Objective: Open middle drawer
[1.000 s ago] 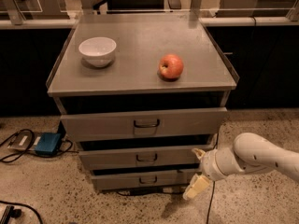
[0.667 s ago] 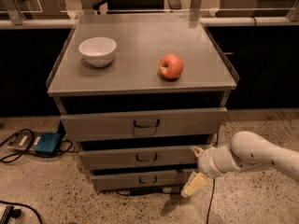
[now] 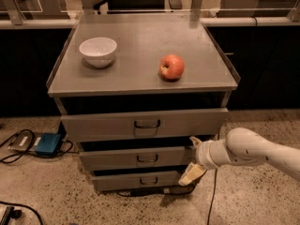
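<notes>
The grey metal cabinet has three stacked drawers. The middle drawer [image 3: 117, 158] has a flat grey front with a small dark loop handle [image 3: 147, 158] at its centre. Its front sits a little further back than the top drawer's front. My gripper [image 3: 193, 157] is at the right end of the middle drawer front, on a white arm coming in from the right. It is open, with one finger [image 3: 193, 140] above the front's right end and the other, cream-coloured finger [image 3: 191, 174] below it.
The top drawer [image 3: 103, 124] is above and the bottom drawer [image 3: 117, 180] below. A white bowl [image 3: 98, 51] and a red apple [image 3: 171, 67] sit on the cabinet top [image 3: 136, 46]. A blue box [image 3: 47, 144] with cables lies on the floor at left.
The gripper has moved level toward the cabinet and slightly left, closer to the right end of the middle drawer front. The drawers have not moved.
</notes>
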`<control>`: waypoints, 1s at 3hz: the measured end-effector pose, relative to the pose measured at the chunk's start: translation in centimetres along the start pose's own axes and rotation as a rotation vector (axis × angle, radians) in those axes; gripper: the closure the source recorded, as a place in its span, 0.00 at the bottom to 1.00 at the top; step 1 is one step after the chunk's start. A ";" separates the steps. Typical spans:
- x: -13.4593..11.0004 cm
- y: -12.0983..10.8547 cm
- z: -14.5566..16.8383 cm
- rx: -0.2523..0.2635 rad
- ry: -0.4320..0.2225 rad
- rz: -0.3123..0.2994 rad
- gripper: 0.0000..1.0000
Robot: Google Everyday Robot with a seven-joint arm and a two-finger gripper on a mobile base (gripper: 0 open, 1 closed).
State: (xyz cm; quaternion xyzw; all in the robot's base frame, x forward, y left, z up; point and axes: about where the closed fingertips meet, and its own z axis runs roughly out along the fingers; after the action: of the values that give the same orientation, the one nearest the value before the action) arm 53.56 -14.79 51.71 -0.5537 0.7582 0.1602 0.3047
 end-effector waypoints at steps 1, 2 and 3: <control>0.8 -1.4 1.3 0.033 0.007 0.006 0.00; 2.4 -2.2 2.6 0.047 0.024 0.035 0.00; 4.2 -2.8 3.9 0.049 0.044 0.067 0.00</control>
State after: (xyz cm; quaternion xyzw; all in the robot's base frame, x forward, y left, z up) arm 56.41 -16.53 46.34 -0.5238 0.7865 0.1397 0.2958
